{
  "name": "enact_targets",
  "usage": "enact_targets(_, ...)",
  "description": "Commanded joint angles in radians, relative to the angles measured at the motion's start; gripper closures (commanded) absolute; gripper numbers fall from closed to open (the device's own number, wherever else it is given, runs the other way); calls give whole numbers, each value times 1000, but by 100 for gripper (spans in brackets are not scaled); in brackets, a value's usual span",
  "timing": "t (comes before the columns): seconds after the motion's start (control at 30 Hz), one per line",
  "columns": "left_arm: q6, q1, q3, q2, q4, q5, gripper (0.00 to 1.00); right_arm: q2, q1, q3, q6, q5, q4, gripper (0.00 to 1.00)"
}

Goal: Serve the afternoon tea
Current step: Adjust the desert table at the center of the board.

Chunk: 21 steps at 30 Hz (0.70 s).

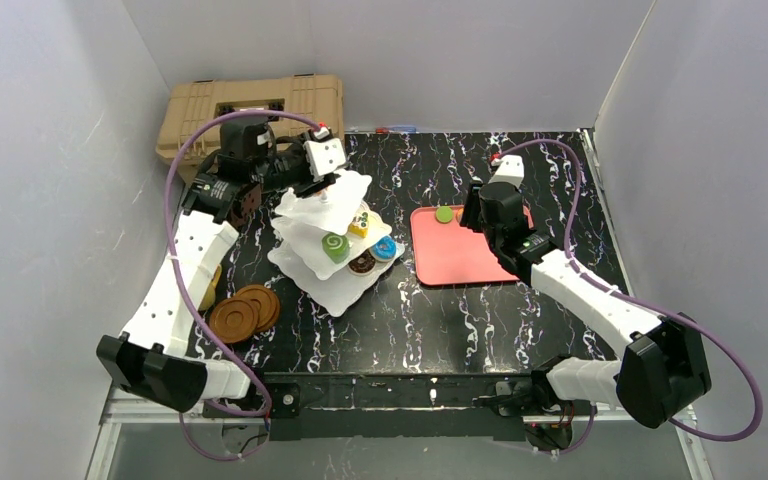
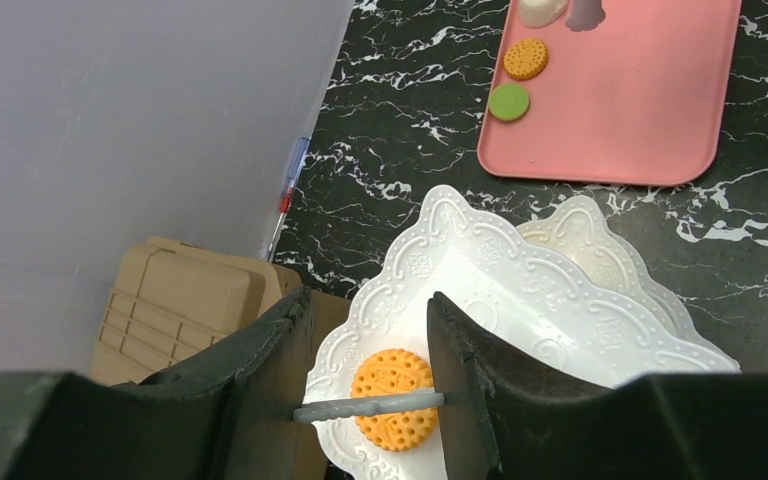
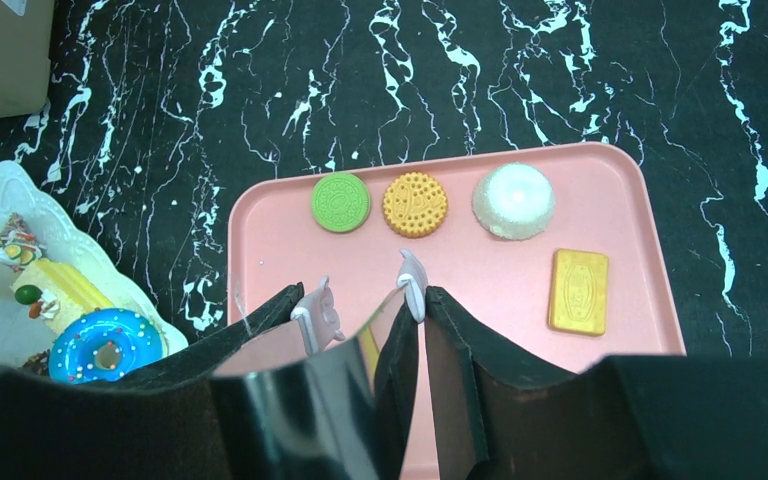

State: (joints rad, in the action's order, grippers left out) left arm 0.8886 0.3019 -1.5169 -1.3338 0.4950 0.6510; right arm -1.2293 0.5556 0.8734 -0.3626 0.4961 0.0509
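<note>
On the black marbled table, the white three-tier stand is found left of centre, its scalloped, embossed square plates stacked cornerwise. Its wire loop is clamped across its width by the left gripper, directly above the stand. A ridged top-plate biscuit is noted beneath the loop.

To the stand's right a smooth, round-cornered pink tray is laid. Over it the right gripper is closed on shiny metal tongs, whose two pale tips are held apart.

Just ahead of those tips a green biscuit and an orange biscuit, both round, lie side by side. A white sugared dome and a yellow bar lie farther from the stand, the bar's long axis running away from the jaws.

The right arm is judged the nearer. The next transfer is judged to turn on that short forward reach.

Brown round saucers are stacked at the stand's near left.
</note>
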Motion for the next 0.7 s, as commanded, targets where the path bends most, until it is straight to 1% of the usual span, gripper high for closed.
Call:
enact_targets(0.0, -74, 60, 11, 58, -87, -139, 94, 10, -11, 1, 12, 30, -78, 46)
enact_targets(0.2, -193, 135, -36, 35, -92, -358, 95, -33, -17, 2, 33, 33, -126, 46)
enact_targets(0.3, -235, 153, -52, 31, -88, -430, 96, -64, -20, 6, 47, 32, -159, 46)
enact_targets(0.37, -244, 161, -49, 37, -88, -455, 94, -95, -23, 11, 56, 27, -186, 46)
enact_targets(0.43, -269, 167, -51, 41, -85, -473, 89, -135, -26, 19, 59, 16, -216, 46)
enact_targets(0.47, -283, 167, -56, 44, -75, -466, 81, -154, -27, 24, 59, 8, -234, 46)
enact_targets(0.5, -291, 167, -58, 51, -67, -450, 67, -172, -28, 31, 60, 1, -253, 46)
enact_targets(0.53, -298, 167, -59, 59, -59, -429, 46, -191, -29, 39, 61, -3, -260, 46)
enact_targets(0.57, -298, 167, -65, 67, -41, -400, 29, -210, -29, 52, 61, -5, -263, 46)
enact_targets(0.6, -294, 167, -73, 75, -11, -369, 18, -225, -30, 64, 62, -8, -263, 46)
enact_targets(0.63, -291, 167, -86, 80, 17, -344, 10, -235, -31, 73, 61, -11, -261, 46)
enact_targets(0.67, -285, 164, -104, 81, 49, -320, 6, -240, -31, 79, 62, -14, -262, 46)
